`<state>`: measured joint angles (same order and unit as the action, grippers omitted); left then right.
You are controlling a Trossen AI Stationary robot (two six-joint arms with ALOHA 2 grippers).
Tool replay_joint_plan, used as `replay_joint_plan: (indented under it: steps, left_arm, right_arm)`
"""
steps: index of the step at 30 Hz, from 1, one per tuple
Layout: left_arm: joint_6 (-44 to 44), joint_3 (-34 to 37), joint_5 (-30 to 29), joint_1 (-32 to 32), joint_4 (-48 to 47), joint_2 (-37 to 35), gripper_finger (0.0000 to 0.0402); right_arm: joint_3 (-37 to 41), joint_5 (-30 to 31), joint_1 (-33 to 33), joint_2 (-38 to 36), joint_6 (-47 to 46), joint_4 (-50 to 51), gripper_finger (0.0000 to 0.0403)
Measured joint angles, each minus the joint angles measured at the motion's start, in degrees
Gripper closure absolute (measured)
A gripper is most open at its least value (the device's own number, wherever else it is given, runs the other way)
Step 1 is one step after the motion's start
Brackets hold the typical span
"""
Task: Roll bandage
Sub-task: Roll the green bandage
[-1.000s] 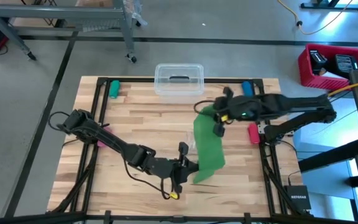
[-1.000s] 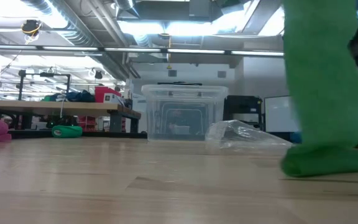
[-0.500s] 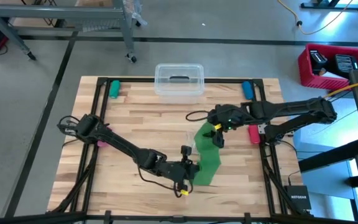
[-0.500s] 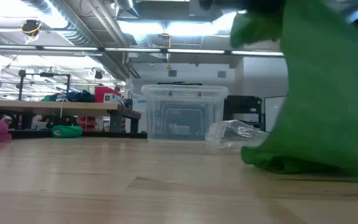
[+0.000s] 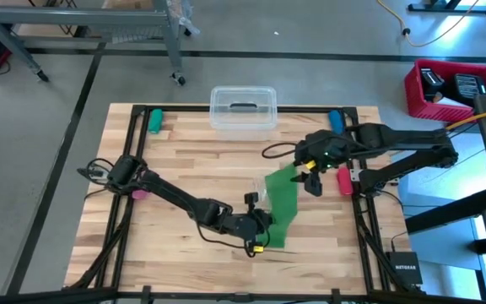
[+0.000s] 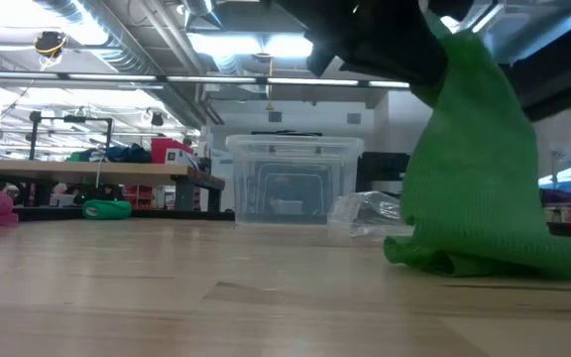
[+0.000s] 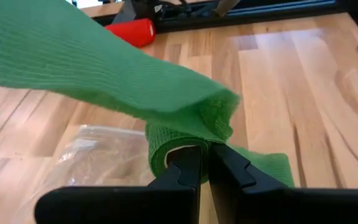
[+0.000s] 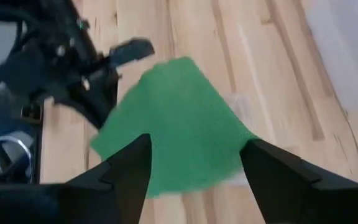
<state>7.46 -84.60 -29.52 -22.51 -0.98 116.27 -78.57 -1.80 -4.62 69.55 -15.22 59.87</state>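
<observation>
While the left claw (image 7: 204, 163) pinches the bandage (image 5: 283, 198), the wide-open right claw (image 5: 309, 174) above risks letting it unroll.

Above the tabletop (image 5: 184, 160) the green bandage (image 5: 282, 201) runs slanting from the left gripper (image 5: 264, 228), which pinches its near end, up toward the right gripper (image 5: 312, 180), just beside its far end. A clear bin (image 5: 243, 108) sits at the far edge.
</observation>
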Motion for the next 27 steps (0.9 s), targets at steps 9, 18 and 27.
replay_joint_plan:
  steps: [9,18,27]
  left_arm:
    - [-3.86,0.00,-0.38,-0.01,0.31,0.00,0.0391]
    - [-6.37,0.00,-1.45,-0.96,0.23,-1.63,0.0391]
    - [-11.01,-0.02,-5.29,-1.43,-1.11,-5.97,0.0391]
  right_arm:
    - [-0.30,1.11,-4.75,-2.33,-5.62,8.58,0.0157]
    - [10.45,13.30,-26.33,-8.05,-21.72,3.46,0.0157]
    - [30.92,24.10,-43.30,-8.40,-34.50,-17.17,0.0157]
